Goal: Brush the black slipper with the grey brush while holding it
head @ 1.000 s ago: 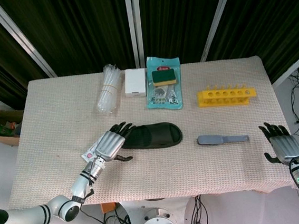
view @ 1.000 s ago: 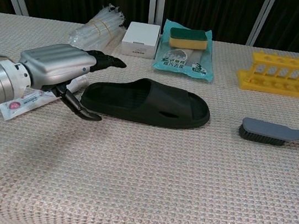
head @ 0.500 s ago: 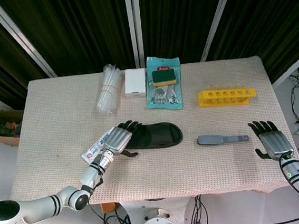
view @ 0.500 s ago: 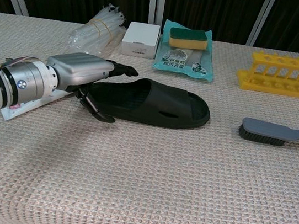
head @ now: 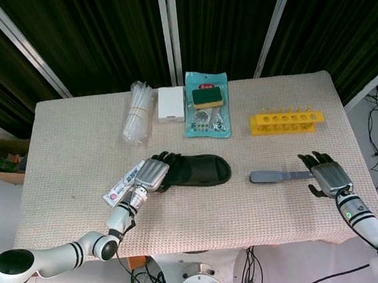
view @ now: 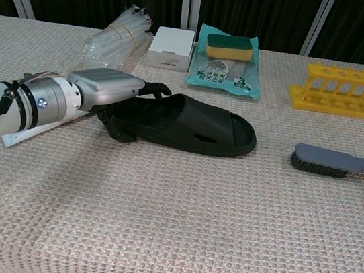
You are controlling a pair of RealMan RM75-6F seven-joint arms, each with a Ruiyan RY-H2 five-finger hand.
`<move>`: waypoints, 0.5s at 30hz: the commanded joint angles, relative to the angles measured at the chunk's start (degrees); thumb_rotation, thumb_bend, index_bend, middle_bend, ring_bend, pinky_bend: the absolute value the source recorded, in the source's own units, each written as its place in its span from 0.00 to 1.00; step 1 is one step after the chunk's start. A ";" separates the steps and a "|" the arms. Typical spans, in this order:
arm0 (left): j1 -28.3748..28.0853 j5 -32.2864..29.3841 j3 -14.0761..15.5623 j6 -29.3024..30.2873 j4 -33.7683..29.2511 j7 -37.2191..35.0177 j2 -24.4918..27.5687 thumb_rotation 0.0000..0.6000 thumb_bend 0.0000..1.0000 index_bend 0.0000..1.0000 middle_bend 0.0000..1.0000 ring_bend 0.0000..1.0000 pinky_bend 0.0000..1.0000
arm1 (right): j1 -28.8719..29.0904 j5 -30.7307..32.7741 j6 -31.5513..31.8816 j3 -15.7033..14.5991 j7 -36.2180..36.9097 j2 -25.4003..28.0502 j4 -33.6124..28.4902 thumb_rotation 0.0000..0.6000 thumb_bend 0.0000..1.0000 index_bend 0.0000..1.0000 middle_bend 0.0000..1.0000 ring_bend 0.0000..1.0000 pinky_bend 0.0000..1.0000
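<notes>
— Where did the black slipper [head: 198, 170] lie, and what had the left hand [head: 153, 174] done since the second before?

— The slipper lay just left of the frame's middle in the head view, toe toward the right. The left hand had slid right from beside the heel onto it; its fingers lay over the heel edge with the thumb under the near rim in the chest view [view: 110, 90]. Whether it truly gripped I could not tell.

— And the right hand [head: 324, 174]?

— It had moved up and left from the lower right corner. It sat just at the handle end of the grey brush [head: 280, 175], fingers spread, holding nothing. The brush itself had not moved, lying right of the slipper.

— Anything under the left wrist?

— A white tube [head: 121, 185], partly covered.
</notes>
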 commanded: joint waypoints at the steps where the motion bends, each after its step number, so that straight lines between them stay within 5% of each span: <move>1: -0.11 0.03 0.21 0.20 0.26 -0.14 -0.25 1.00 0.29 0.07 0.13 0.11 0.27 | 0.19 0.35 -0.07 0.14 -0.41 -0.19 -0.19 1.00 0.38 0.07 0.14 0.03 0.16; 15: -0.17 0.81 0.96 1.98 1.20 -0.55 -1.31 1.00 0.29 0.18 0.22 0.19 0.33 | 1.75 1.60 -0.32 1.28 -1.98 -3.33 0.24 1.00 0.38 0.16 0.21 0.10 0.25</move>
